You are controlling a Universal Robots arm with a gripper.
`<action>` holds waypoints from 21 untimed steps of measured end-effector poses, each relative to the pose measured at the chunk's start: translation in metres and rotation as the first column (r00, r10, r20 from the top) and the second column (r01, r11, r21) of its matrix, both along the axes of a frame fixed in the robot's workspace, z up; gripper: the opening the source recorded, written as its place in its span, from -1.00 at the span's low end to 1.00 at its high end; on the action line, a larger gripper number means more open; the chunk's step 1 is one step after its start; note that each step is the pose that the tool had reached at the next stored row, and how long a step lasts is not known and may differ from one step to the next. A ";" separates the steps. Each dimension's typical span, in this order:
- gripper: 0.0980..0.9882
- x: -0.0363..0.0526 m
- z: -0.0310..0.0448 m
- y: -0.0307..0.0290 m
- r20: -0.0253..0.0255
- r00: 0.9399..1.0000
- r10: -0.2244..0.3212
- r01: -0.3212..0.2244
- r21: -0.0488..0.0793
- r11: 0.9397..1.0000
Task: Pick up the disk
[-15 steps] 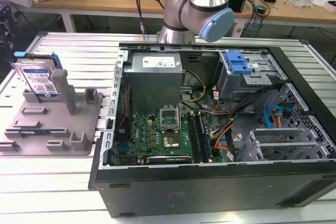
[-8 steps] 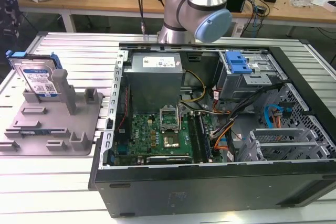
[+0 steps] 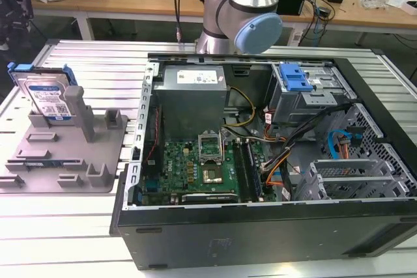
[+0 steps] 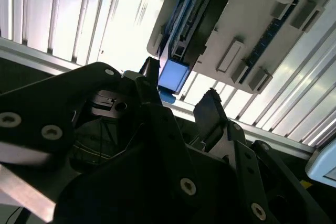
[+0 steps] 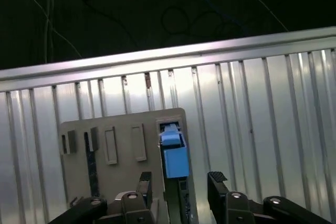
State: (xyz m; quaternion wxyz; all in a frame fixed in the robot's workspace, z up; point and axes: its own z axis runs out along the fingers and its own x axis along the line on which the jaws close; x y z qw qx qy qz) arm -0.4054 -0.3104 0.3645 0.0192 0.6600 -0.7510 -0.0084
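My end effector [image 5: 180,178] is spread wide and holds nothing. The disk [image 5: 173,161] stands on edge in the grey holder [image 5: 121,121] on the bench [image 5: 262,103], straight below me. Its thin edge lines up with the gap between my fingers.

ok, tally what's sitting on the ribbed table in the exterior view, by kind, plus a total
Disk: 1
Grey holder plate: 1
Open computer case: 1
Memory stick: 1
Total: 4
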 end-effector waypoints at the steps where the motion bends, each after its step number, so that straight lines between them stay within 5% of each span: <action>1: 0.00 -0.0005 0.0000 0.0001 0.000 1.000 0.000 0.000 0.000 1.000; 7: 0.00 -0.0007 -0.0001 0.0002 0.000 0.996 0.084 -0.084 0.000 0.996; 11: 0.00 -0.0077 -0.0031 0.0002 0.000 0.995 0.103 -0.103 0.000 0.995; 21: 0.00 -0.0089 -0.0050 -0.0002 0.000 0.993 0.116 -0.116 0.000 0.993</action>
